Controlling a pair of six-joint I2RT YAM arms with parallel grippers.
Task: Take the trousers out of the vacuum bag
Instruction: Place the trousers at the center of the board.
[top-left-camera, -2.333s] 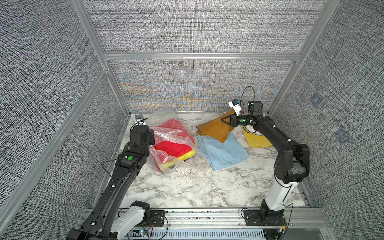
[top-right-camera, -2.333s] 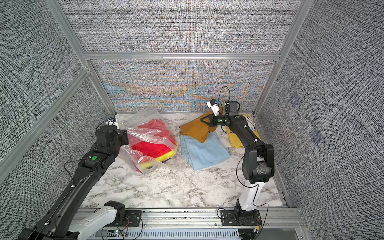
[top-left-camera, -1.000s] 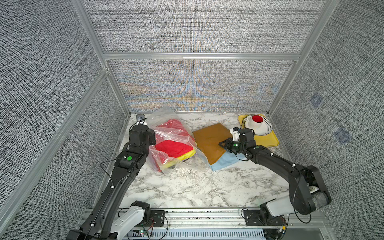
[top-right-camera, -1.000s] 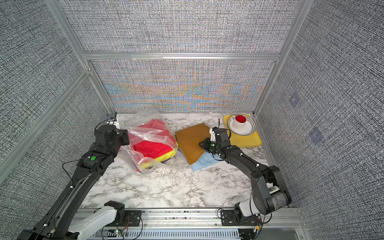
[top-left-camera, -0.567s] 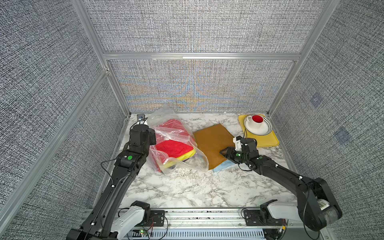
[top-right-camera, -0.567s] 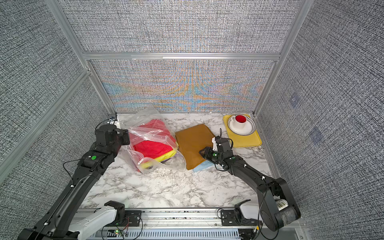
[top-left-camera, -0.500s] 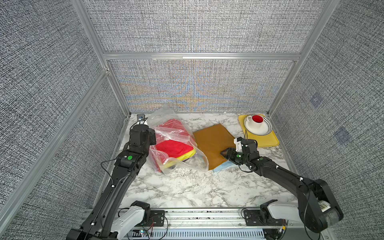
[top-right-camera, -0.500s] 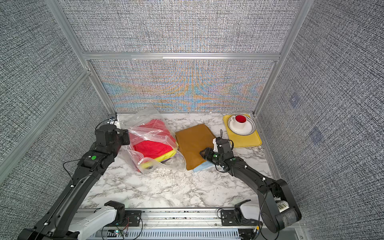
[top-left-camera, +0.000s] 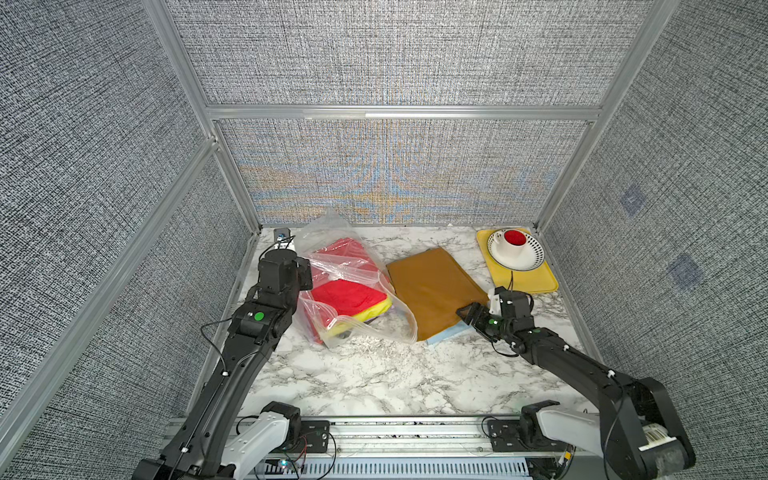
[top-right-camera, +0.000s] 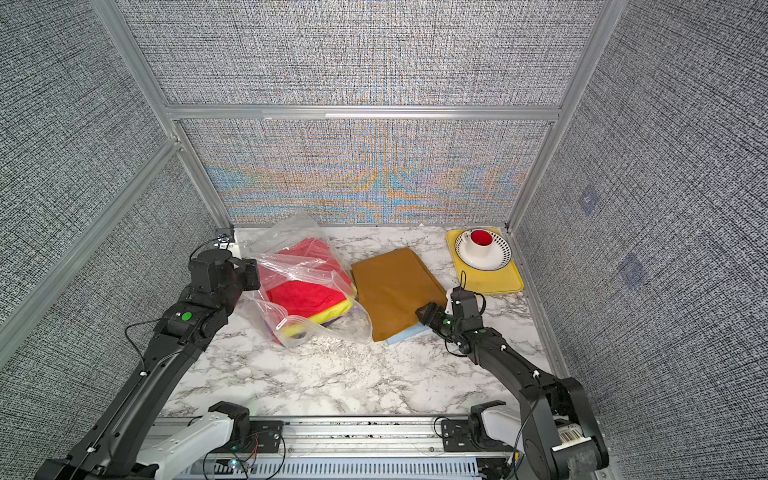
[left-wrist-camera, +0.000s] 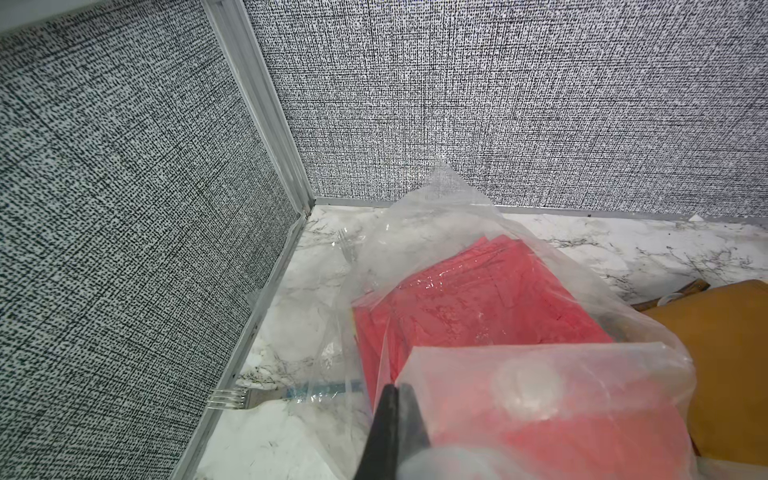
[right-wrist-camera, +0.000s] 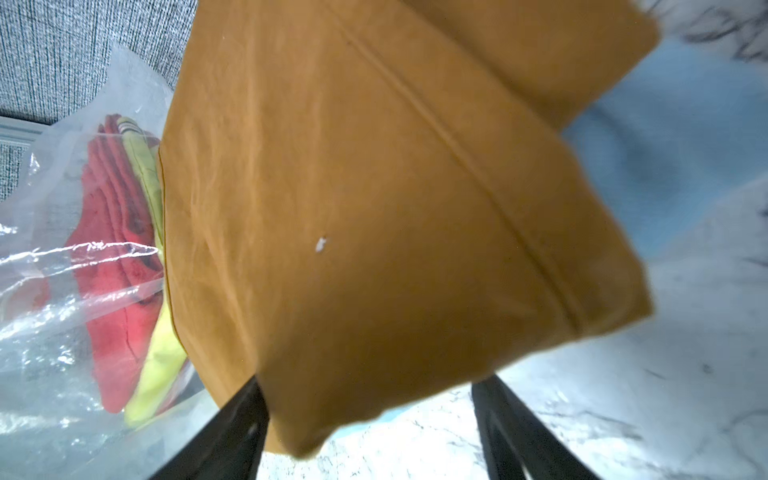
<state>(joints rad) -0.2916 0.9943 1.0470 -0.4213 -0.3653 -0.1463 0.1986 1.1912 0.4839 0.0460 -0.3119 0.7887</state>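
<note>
L pincer (left-wrist-camera: 394, 399) shut tight on a fold of the bag (top-left-camera: 332, 232) — plastic pinched betw. the fingers in the L wrist view. Bag sits crumpled at back-left of worktop (top-left-camera: 374, 374), with red pair (top-left-camera: 347, 293) + yellow pair (top-left-camera: 376, 308) inside, red on top. R pincer (right-wrist-camera: 370, 384) has jaws wide apart, low at the near-right corner of brown pair (top-left-camera: 432, 286). That corner lies betw. the fingers, not squeezed. Brown pair is out of the bag, flat on worktop just right of it, touching the plastic. It lies over blue pair (top-left-camera: 448, 332) — only a blue strip shows at the near edge. Back-right corner: tray (top-left-camera: 540, 286) w/ plate (top-left-camera: 534, 253) and cup (top-left-camera: 505, 249). Fork (left-wrist-camera: 232, 400) on worktop by L wall, handle end under bag plastic.
</note>
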